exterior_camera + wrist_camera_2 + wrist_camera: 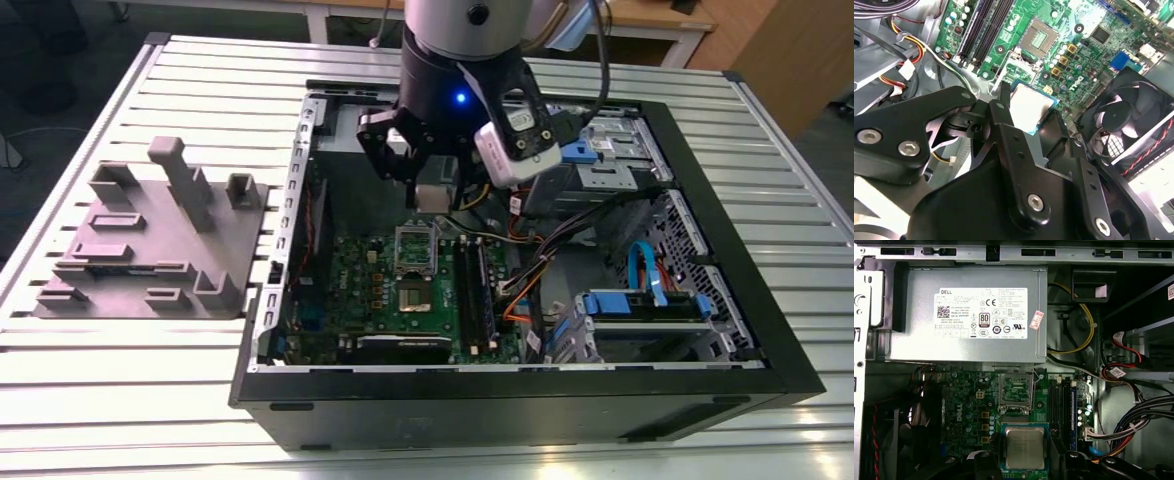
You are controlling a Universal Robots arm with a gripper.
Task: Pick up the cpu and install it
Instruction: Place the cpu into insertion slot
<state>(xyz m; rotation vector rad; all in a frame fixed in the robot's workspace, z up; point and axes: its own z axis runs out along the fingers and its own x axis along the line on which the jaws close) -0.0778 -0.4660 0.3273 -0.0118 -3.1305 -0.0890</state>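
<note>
Clamped tight on the cpu (1025, 447) with the claw (1026, 465), one black finger (985, 465) pressed on each side of it. Small, flat and square, with a shiny silver-grey top and a thin blue-green edge all the way round. Held up flat in the air inside the open computer case (534, 395), over the green board (966, 410). Close to the open socket (1015, 390), a square hole with a metal frame and a green middle. Same shiny top in the second wrist view, cpu (1031, 107) tucked between the black claw parts, socket just past it. In the exterior view, claw (430, 182) hanging low over the board inside the case. Big grey box (969, 315) with a white label, just past the socket. Black fan (1134, 120) off to one side. Grey plastic holder (147, 250) on the ribbed table (120, 400), on the exterior view's left of the case
</note>
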